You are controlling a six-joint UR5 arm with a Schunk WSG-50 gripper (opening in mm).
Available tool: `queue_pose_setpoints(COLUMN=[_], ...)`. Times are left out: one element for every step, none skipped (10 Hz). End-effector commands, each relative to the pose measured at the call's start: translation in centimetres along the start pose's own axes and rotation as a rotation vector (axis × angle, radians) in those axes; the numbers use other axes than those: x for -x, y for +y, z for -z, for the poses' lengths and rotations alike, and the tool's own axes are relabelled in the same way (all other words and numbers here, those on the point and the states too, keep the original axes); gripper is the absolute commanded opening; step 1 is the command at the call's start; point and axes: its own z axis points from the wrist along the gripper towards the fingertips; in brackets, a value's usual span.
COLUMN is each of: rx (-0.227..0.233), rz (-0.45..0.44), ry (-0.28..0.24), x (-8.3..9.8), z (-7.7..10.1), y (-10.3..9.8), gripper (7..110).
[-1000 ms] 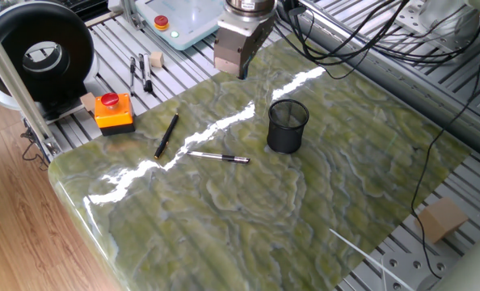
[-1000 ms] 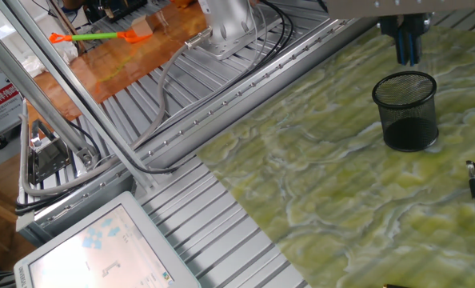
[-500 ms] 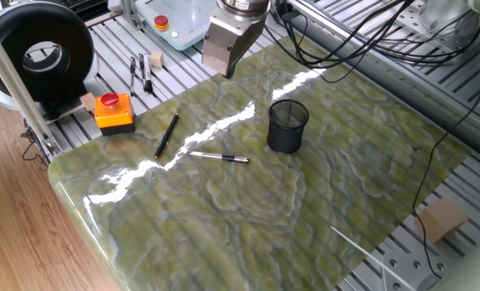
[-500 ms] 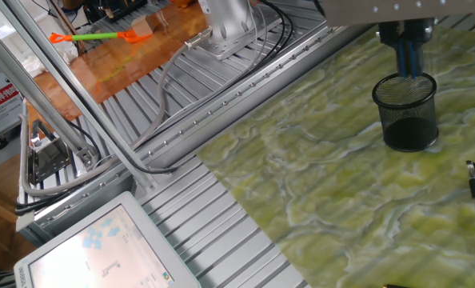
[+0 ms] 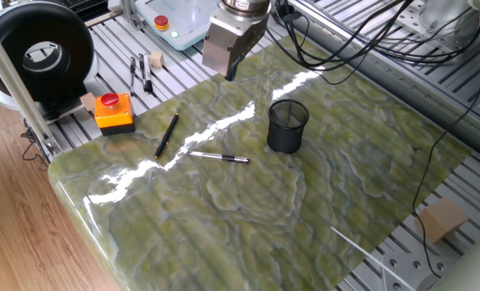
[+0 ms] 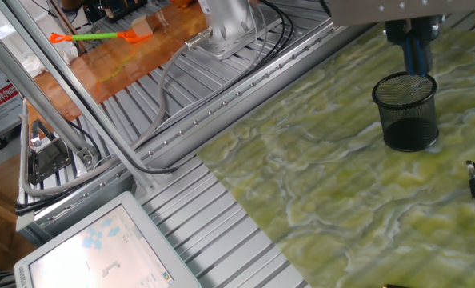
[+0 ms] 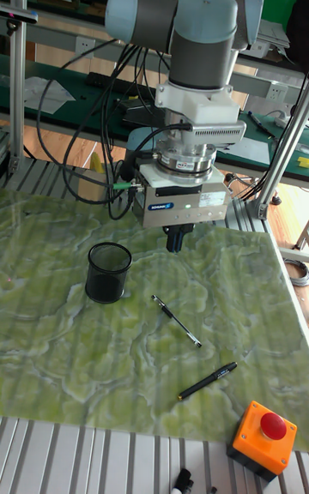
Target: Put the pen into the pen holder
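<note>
Lying flat on the green marbled table [image 5: 345, 194], the pen [image 5: 217, 157] was seen well apart from the gripper [image 5: 231, 71], which was held above the table's far edge with fingers closed on nothing. The pen holder [image 5: 288, 125] was stood upright just beside the pen, and a black pen [image 5: 166, 134] was left nearby.

the desk [image 5: 321, 210] is green marble-veined with pale streaks. the pen holder [image 5: 287, 126] is black mesh, the pen [image 5: 217, 157] silver-grey with dark ends, the other pen [image 5: 166, 134] all black, the button box [image 5: 113, 112] orange with a red cap.
</note>
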Motion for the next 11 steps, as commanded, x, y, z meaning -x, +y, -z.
queue_pose_setpoints(rx=[-0.004, -0.005, 0.012, 0.030, 0.043, 0.041, 0.042, 0.034, 0.032, 0.034, 0.046], rz=[-0.010, -0.022, -0.022, -0.018, -0.019, -0.029, -0.032, -0.030, -0.020, 0.012, 0.044], ry=[0.013, 0.026, 0.023, 0.017, 0.009, -0.001, -0.008, -0.008, 0.007, 0.019, 0.045], x=[-0.3, -0.7, -0.6, -0.4, 0.9, 3.5, 5.5, 7.1, 8.4, 9.8, 10.1], z=[0.1, 0.1, 0.1, 0.2, -0.3, -1.4, -2.2, -3.0, -4.2, -6.4, -8.9], y=[-0.2, -0.2, 0.3, 0.7, 1.3, 2.1, 2.9, 3.3, 3.9, 4.9, 6.7], gripper=[7, 7, 7, 7, 7, 7, 7, 7, 7, 7, 7])
